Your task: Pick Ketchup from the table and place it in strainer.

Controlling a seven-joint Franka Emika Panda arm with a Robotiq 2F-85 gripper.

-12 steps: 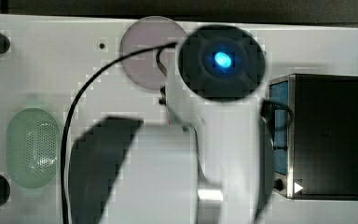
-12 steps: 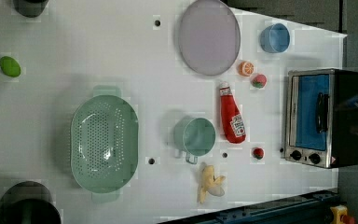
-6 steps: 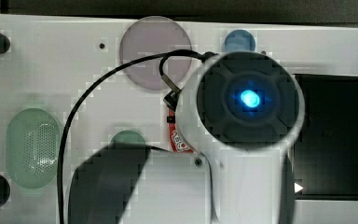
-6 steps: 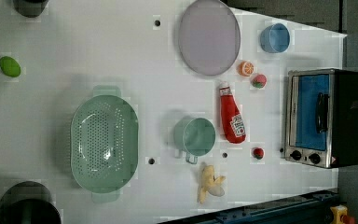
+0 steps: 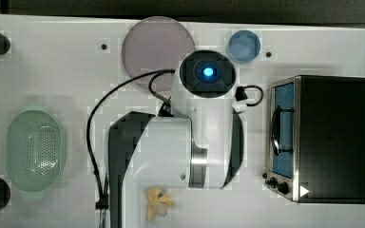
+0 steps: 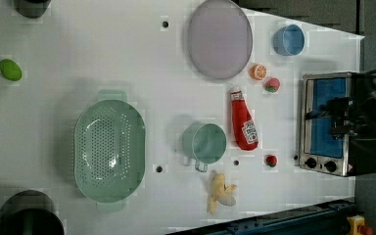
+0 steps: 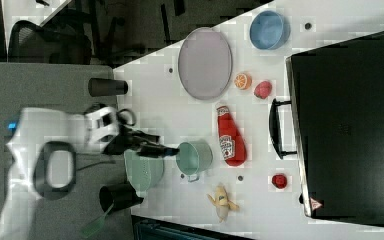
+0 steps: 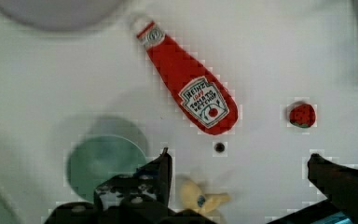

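Ketchup (image 6: 243,126) is lying flat on the white counter (image 6: 103,49), sitting between the green cup (image 6: 206,143) and the toaster oven (image 6: 329,122), well apart from the mint strainer (image 6: 109,150). End effector (image 8: 237,172) hangs up above with its fingers spread wide, nothing in them.

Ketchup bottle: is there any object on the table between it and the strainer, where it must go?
Yes. In the left view the green cup stands on the table between the lying ketchup and the strainer, close beside the bottle. Carried high enough, the bottle would likely clear the cup.
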